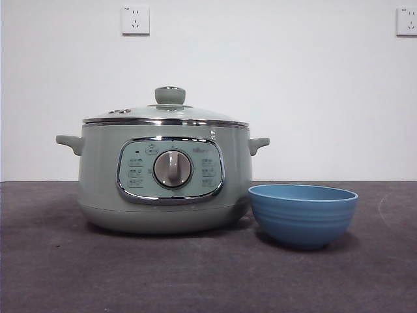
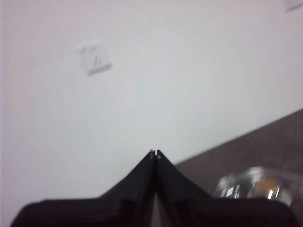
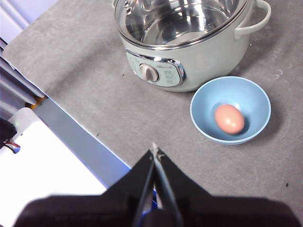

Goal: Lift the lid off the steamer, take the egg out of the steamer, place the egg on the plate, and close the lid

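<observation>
Front view: lid seated on steamer.

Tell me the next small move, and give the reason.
Probably none beyond letting the left arm finish drawing back and keeping the right arm parked: the egg already lies in the blue bowl, the lid sits on the steamer, and both pincers are shut and clear of them.

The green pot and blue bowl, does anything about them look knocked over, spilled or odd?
Nothing stands out. The steamer stands upright with the lid seated level on it. The blue bowl sits upright beside it, holding the egg whole. No spills show on the table. Both grippers are shut and away from everything.
</observation>
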Tool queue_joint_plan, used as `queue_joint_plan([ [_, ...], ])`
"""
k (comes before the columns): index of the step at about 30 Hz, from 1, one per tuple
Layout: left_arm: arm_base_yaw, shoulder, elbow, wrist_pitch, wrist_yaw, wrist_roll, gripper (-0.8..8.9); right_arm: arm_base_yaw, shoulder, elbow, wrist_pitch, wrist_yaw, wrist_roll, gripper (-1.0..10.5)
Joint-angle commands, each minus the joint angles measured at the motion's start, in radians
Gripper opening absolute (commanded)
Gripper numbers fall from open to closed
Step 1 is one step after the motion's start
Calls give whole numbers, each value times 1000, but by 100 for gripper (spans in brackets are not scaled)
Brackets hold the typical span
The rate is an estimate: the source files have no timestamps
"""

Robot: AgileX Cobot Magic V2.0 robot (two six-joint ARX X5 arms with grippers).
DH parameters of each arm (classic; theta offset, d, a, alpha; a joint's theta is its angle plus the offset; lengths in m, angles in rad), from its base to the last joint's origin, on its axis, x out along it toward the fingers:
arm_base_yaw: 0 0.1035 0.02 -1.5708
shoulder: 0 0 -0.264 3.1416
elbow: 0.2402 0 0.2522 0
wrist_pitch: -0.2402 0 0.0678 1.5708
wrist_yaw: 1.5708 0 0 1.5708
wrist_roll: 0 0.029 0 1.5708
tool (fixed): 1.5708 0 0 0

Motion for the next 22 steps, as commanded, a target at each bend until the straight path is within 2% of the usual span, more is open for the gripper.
queue_joint_plan([
  [1, 25, -104, -232, 87, -21, 2, -4, 2, -2, -2, 3, 3, -5, 0],
  [7, 65, -301, -572, 229, -27, -81, -4, 2, -2, -2, 3, 3, -4, 0],
  [10, 79, -376, -694, 244, -60, -134, -4, 2, -2, -2, 3, 3, -5, 0],
  [16, 79, -489, -855, 244, -200, -216, -4, 2, -2, -2, 3, 3, -5, 0],
  [22, 78, -572, -948, 217, -229, -282, -4, 2, -2, -2, 3, 3, -5, 0],
])
